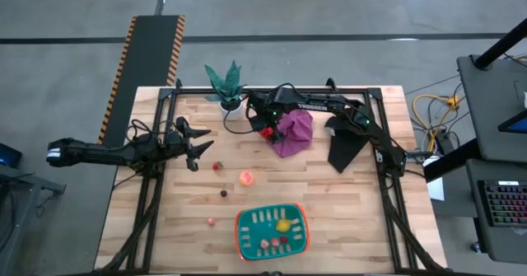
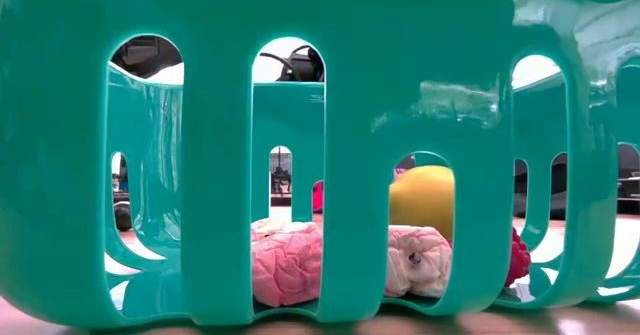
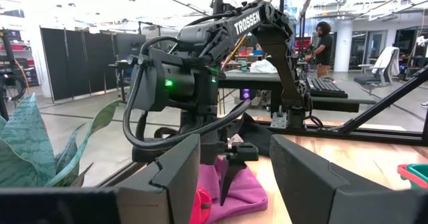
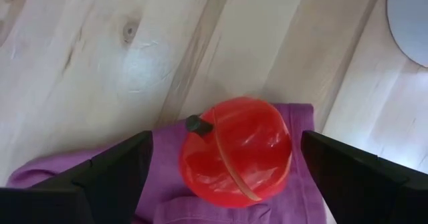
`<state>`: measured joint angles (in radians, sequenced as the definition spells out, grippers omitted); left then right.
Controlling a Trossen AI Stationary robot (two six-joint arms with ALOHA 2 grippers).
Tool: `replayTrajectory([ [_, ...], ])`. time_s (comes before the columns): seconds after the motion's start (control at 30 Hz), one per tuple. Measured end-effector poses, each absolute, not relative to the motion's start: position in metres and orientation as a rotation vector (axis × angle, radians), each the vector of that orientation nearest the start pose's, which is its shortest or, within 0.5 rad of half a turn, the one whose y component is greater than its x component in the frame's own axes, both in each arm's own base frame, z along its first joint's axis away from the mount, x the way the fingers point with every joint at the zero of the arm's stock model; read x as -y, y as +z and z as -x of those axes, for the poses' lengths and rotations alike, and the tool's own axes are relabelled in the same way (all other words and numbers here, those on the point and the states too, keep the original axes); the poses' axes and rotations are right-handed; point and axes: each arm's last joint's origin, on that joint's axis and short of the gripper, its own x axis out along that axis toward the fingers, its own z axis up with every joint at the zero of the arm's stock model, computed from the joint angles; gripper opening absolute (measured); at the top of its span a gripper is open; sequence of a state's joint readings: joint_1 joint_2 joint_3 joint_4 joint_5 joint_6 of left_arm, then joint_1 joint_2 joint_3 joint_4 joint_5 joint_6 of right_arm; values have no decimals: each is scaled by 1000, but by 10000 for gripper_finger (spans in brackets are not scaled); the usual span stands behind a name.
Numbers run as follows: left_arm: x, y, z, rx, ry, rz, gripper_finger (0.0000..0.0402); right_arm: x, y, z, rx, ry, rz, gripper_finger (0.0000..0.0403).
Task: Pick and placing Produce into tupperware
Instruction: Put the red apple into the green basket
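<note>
A red tomato-like piece of produce (image 4: 235, 152) with a dark stem lies on the edge of a purple cloth (image 1: 295, 132) at the table's far middle. My right gripper (image 4: 226, 138) points steeply down over it, open, one finger on either side and apart from it; the high view shows this gripper (image 1: 265, 130) too. The teal tupperware (image 1: 272, 231) with an orange-red rim stands near the front edge and holds a yellow piece (image 1: 283, 224) and pink pieces (image 2: 290, 265). My left gripper (image 1: 196, 150) waits open at the left, above the table.
Loose produce lies on the wood: a peach-orange piece (image 1: 246, 177), a dark red one (image 1: 217, 166), a dark one (image 1: 223, 194), a tiny pink one (image 1: 211, 221). A potted plant (image 1: 226, 85) stands at the far edge. A black sheet (image 1: 342, 148) lies right of the cloth.
</note>
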<state>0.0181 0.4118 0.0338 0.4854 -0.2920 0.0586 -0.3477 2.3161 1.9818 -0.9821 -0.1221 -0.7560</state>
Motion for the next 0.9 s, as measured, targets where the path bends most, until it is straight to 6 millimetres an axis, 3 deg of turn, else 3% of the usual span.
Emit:
replayTrajectory([
  [0.23, -11, 185, -123, 97, 313, -44, 169, 158, 179, -447, -1267, 300, 343, 366],
  [0.7, -11, 185, -123, 96, 313, -44, 169, 157, 174, -444, -1279, 313, 330, 261],
  [0.9, -11, 185, -123, 96, 313, -44, 169, 157, 173, -443, -1296, 293, 330, 263],
])
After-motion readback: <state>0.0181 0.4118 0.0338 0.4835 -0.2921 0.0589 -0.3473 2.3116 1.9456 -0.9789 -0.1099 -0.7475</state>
